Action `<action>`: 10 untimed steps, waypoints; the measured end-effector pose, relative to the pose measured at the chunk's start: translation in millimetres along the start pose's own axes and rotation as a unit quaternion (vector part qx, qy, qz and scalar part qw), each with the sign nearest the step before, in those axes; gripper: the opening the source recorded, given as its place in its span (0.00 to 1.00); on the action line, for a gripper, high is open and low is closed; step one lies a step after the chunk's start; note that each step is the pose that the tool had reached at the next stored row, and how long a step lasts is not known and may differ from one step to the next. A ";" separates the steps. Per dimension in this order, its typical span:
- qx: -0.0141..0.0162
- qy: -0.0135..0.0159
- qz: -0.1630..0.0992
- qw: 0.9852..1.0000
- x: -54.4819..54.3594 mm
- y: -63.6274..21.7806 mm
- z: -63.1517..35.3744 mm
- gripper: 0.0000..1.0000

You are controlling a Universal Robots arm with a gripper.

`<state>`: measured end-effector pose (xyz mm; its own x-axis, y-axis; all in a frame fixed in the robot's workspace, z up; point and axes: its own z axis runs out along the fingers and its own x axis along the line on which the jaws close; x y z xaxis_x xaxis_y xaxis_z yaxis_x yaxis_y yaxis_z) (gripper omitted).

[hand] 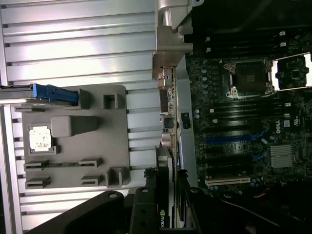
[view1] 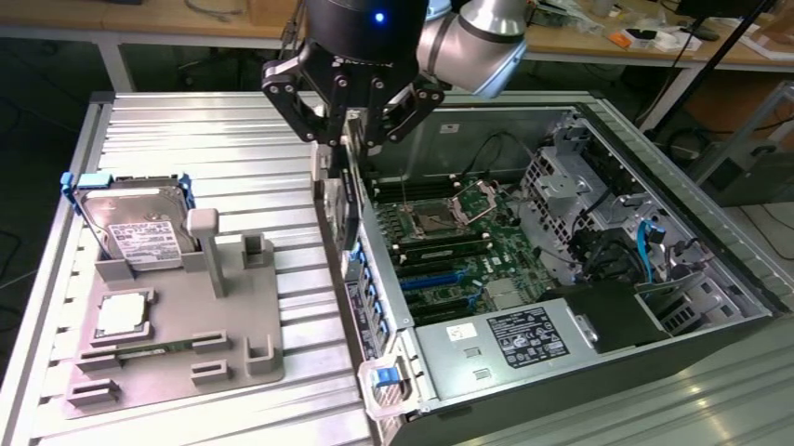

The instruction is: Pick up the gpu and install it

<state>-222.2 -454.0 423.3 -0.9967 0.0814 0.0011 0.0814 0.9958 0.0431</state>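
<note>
The gripper (view1: 356,136) clenched the gpu (view1: 348,175) edge-on above the open computer case (view1: 657,158) side wall; the card's face was hidden and its lower end hard to tell from the case rim

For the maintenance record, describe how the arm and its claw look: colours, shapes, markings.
The arm has a rounded silver-grey joint housing, then a black cylindrical wrist with a small glowing blue light. The claw is black: two fingers of jointed linkage bars with visible pivot pins, narrowing towards the tips.
</note>
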 end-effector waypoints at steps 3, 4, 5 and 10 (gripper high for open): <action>0.000 0.000 0.000 1.000 -4.4 0.3 0.0 0.27; 0.000 0.000 0.000 1.000 -5.9 0.5 0.1 0.27; 0.000 0.000 0.000 1.000 -7.5 0.6 0.1 0.27; 0.000 0.000 0.000 1.000 -15.4 1.3 0.1 0.27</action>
<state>-206.8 -454.0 423.3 -0.9967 0.0814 0.0011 0.0814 0.9957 0.0431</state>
